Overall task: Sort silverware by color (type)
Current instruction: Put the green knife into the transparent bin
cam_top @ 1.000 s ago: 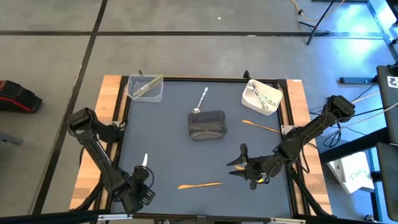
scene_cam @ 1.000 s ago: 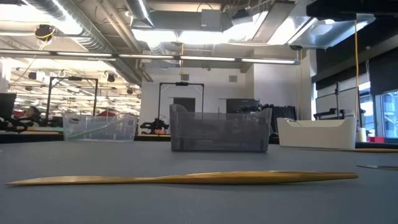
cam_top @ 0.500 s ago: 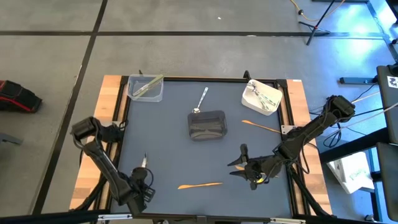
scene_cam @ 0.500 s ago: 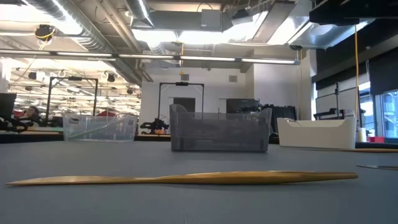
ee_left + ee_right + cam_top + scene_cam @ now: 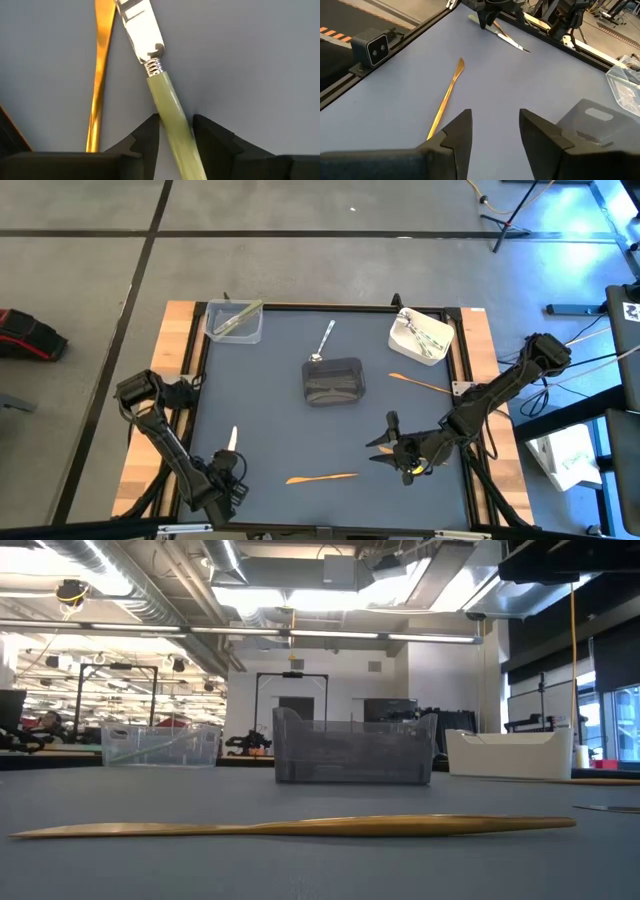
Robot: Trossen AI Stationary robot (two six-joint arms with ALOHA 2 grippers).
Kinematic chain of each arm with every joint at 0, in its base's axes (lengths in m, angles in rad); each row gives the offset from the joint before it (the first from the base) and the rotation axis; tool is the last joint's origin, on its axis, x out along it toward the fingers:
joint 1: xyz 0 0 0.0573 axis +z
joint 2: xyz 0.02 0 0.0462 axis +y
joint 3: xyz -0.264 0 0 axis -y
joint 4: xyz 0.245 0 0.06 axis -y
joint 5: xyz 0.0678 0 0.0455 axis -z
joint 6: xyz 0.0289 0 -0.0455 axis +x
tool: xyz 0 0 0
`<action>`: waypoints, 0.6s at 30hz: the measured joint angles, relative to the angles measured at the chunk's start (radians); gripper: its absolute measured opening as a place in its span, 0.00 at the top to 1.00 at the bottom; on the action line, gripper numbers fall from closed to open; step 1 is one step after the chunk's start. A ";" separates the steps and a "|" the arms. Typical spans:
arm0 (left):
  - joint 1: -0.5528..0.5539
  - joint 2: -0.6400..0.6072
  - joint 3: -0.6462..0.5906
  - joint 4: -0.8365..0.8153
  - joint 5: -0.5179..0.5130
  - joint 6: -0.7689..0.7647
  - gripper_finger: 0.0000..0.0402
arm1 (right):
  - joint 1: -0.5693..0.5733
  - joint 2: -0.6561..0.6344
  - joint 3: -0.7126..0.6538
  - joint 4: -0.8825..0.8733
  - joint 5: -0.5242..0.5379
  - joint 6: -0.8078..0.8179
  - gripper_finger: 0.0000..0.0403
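A knife with a silver blade and an olive-green handle lies flat on the dark table near its front left. My left gripper points straight down over it, and its open fingers stand close on either side of the handle. An orange utensil lies flat beside it, toward the right. My right gripper hovers open and empty at the front right. A second orange utensil and a silver spoon lie farther back. My left gripper comes from above with its fingers across the knife's green handle, a little below the ribbed collar. Whether the fingers touch the handle I cannot tell. The knife lies flat on the table.
A dark grey container stands mid-table. At the far left a clear container holds a green utensil, and a white container with utensils sits at the far right. An orange utensil lies between the two grippers.
My left gripper has sunk toward the table over the knife's handle, its arm folding lower. The knife and the other utensils have stayed where they were.
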 joint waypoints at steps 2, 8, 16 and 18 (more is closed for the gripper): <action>0.000 0.000 0.000 0.001 -0.009 0.002 0.75 | 0.000 0.000 0.000 0.000 0.000 0.000 0.62; -0.003 0.000 0.000 -0.001 -0.044 0.002 0.88 | 0.000 0.000 0.000 -0.001 0.000 0.000 0.62; -0.005 -0.001 -0.001 -0.016 -0.121 0.024 0.91 | 0.000 0.000 0.000 -0.001 0.000 0.000 0.62; -0.005 0.000 -0.001 -0.016 -0.153 0.040 0.91 | 0.000 0.000 0.000 -0.001 0.000 0.000 0.62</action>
